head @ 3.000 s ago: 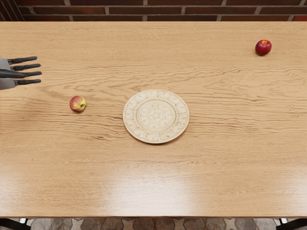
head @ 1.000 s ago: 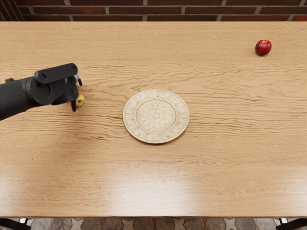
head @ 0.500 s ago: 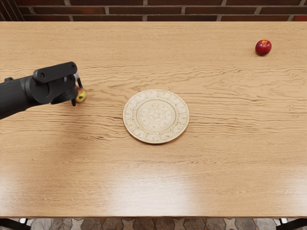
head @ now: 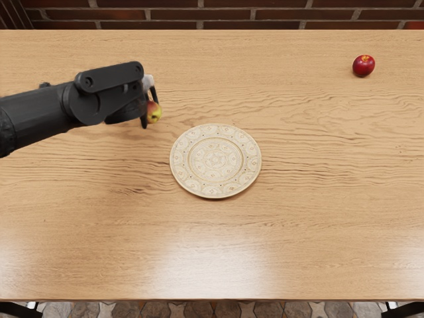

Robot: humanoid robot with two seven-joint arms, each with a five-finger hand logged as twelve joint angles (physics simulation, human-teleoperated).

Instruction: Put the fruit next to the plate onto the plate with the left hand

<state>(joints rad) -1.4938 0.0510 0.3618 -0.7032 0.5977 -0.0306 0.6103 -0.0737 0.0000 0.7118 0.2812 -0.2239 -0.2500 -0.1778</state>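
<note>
While my left hand (head: 122, 99) reaches in from the left edge on its dark arm, its fingers (head: 143, 119) are curled round the fruit (head: 154, 112). The fruit is a small yellow-and-red piece that shows only at the hand's right side, the rest being hidden behind the palm. Grip: closed on the fruit. Position: the fruit is left of the plate (head: 176, 161) and a little farther back, near its far-left rim but apart from it and not over it. I cannot judge from this single view how high the fruit sits above the table (head: 298, 238). The plate is round, cream and patterned, and lies flat near the table's centre. A red apple (head: 363, 65) sits at the far right of the table, well apart from both plate and hand. A brick wall (head: 199, 13) runs along the far edge.
</note>
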